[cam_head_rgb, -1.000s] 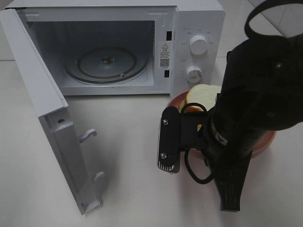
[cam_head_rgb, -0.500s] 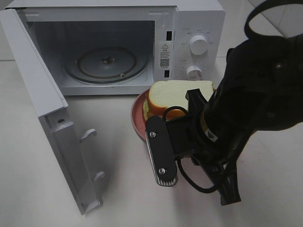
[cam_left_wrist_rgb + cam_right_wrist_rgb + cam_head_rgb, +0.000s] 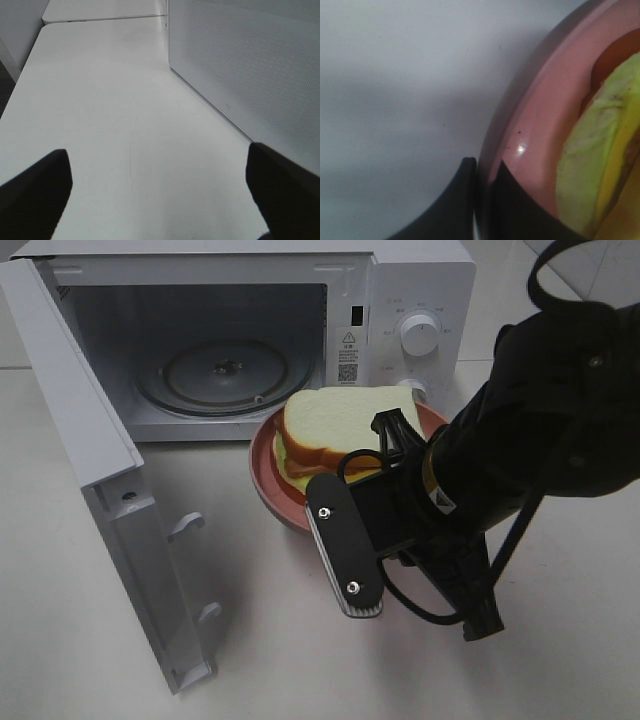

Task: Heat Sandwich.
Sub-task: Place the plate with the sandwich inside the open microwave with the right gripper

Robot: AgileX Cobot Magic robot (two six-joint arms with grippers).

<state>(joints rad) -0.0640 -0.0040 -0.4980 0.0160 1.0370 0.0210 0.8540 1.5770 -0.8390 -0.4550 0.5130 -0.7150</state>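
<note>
1. White bench (image 3: 250, 650) (plain, matte).
2. Microwave (image 3: 420, 280) at its back, door (image 3: 90, 440) swung open.
3. Pink plate (image 3: 262, 468) before the opening, rim pinched by the right fingers (image 3: 457, 202).
4. Sandwich (image 3: 340, 420) on the plate, just inside the rim from those fingers.
5. Left fingers (image 3: 35, 192) spread wide, holding nothing, over the bench beside the microwave.

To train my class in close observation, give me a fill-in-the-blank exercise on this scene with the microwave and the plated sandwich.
1. The door of the white microwave oven stands ____.
2. The square white-bread sandwich lies on a round plate whose colour is ____.
3. The right hand is shut on the plate's ____.
4. The left hand, above the white table, holds ____.
Missing words: open; pink; rim; nothing.
</note>
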